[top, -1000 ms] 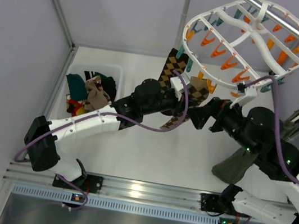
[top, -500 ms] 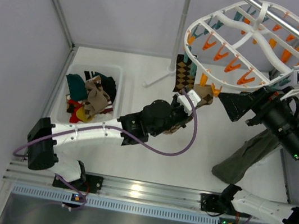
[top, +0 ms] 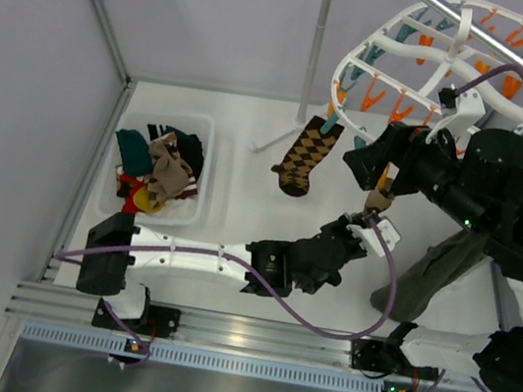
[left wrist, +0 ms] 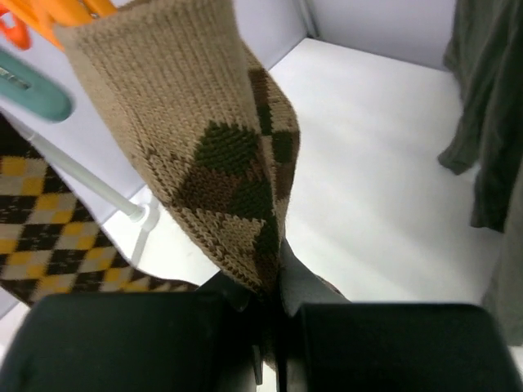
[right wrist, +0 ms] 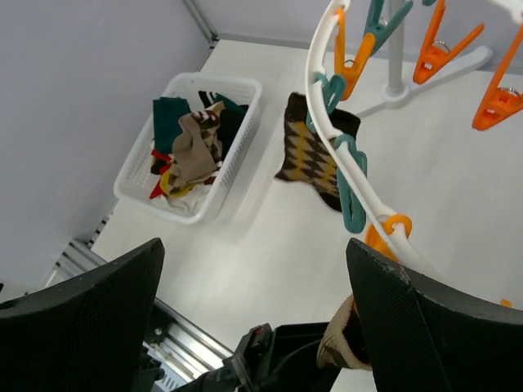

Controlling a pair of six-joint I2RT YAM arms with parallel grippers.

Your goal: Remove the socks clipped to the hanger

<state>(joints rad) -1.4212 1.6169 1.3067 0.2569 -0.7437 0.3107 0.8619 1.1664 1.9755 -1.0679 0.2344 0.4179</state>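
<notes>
The tan sock (left wrist: 204,147) hangs from the hanger's (right wrist: 311,57) near rim, its lower end pinched tight in the left tool (left wrist: 274,327); the right tool (right wrist: 257,318) is spread wide, empty. A firm downward tug should free it.

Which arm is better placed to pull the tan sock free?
Left. The left gripper is shut on the tan sock, below the hanger; the right gripper is open beside it, holding nothing.

White table (top: 240,208) — basket (top: 204,172) of socks (top: 162,165) at left; stand foot (top: 275,140) behind.
</notes>
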